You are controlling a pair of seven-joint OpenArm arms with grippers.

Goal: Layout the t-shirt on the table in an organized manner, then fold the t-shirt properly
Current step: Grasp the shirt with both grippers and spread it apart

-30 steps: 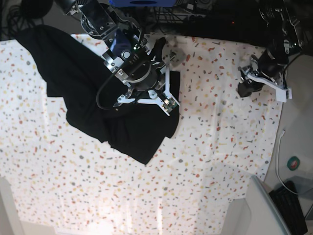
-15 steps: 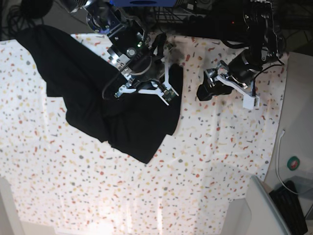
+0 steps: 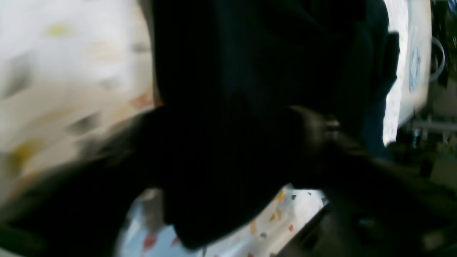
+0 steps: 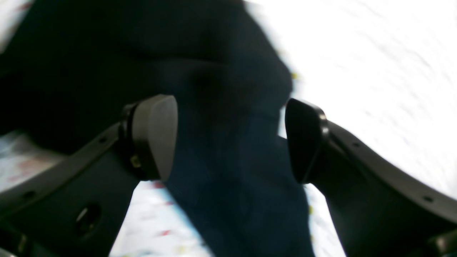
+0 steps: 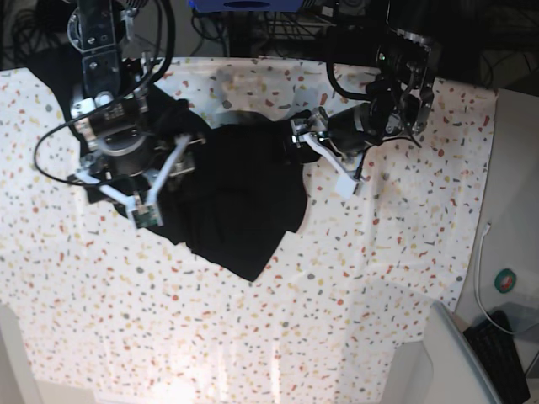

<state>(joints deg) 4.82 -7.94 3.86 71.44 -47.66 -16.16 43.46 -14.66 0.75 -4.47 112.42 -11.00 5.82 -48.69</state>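
Black, limp t-shirt (image 5: 240, 206) is best pinched at an edge; right gripper (image 4: 232, 139) is spread, left gripper (image 5: 305, 145) open, how far and whether it's moving untellable.

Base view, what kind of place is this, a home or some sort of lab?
Most likely a robotics lab or test bench. Two black robot arms work over the table, draped in a speckled cloth and carrying only a black t-shirt, with tangled cables and equipment along the far edge.
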